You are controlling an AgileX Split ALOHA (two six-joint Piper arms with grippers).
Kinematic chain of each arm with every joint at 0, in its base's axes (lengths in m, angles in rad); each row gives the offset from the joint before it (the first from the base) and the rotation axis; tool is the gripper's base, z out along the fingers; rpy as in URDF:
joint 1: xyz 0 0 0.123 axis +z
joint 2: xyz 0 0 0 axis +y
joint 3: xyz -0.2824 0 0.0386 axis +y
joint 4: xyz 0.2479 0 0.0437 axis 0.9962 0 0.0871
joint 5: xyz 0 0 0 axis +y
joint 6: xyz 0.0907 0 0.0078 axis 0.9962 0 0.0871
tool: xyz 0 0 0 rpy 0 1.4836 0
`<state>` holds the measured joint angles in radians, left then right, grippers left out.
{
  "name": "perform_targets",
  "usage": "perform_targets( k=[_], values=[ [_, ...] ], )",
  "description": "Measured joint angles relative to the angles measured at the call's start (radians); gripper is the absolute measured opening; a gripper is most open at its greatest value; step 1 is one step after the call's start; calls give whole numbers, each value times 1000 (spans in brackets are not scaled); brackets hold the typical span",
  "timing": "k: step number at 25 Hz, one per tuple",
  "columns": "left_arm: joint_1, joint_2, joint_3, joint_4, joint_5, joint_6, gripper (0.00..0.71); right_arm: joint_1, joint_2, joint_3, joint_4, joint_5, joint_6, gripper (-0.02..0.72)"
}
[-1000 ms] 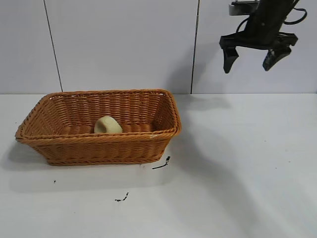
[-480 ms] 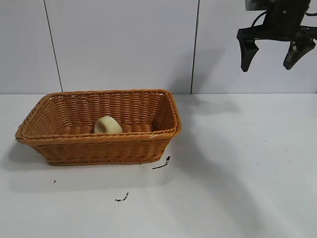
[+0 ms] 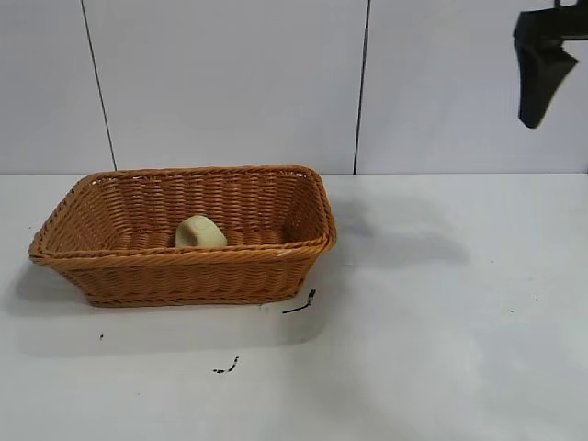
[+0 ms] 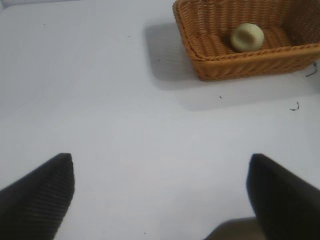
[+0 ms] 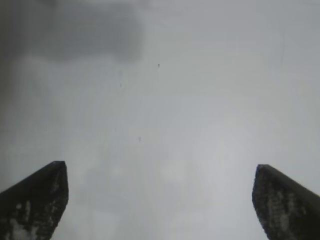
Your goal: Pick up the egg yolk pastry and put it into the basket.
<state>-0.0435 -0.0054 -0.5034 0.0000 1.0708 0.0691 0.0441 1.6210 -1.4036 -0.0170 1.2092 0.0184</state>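
The pale yellow egg yolk pastry [image 3: 199, 231] lies inside the orange-brown wicker basket [image 3: 184, 266] on the left of the white table. Both also show in the left wrist view, the pastry [image 4: 247, 37] in the basket [image 4: 240, 62]. My right gripper is high at the exterior view's top right edge; one dark finger [image 3: 537, 78] shows there. In its wrist view the right gripper [image 5: 160, 172] is open and empty over bare table. My left gripper [image 4: 161, 165] is open and empty, far from the basket, and is out of the exterior view.
Small black marks [image 3: 299, 303] lie on the table in front of the basket and nearer the front [image 3: 226, 367]. A white panelled wall stands behind the table.
My right gripper has risen and moved right, away from the basket, until it is mostly out of the exterior view. The pastry and basket have not moved.
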Motion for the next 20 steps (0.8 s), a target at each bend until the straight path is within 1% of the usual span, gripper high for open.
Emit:
perform_targets(
  k=[5,11,13,20],
  values=[
    [0,0,0,0,0,0,696,0,-297,299,1,1,0,693],
    [0,0,0,0,0,0,696,0,-690,562,8,-5,-8,693],
    [0,0,0,0,0,0,696,0,-820,639,17,-28,-11,693],
    [0,0,0,0,0,0,696,0,-1285,864,26,-149,-9,693]
  ],
)
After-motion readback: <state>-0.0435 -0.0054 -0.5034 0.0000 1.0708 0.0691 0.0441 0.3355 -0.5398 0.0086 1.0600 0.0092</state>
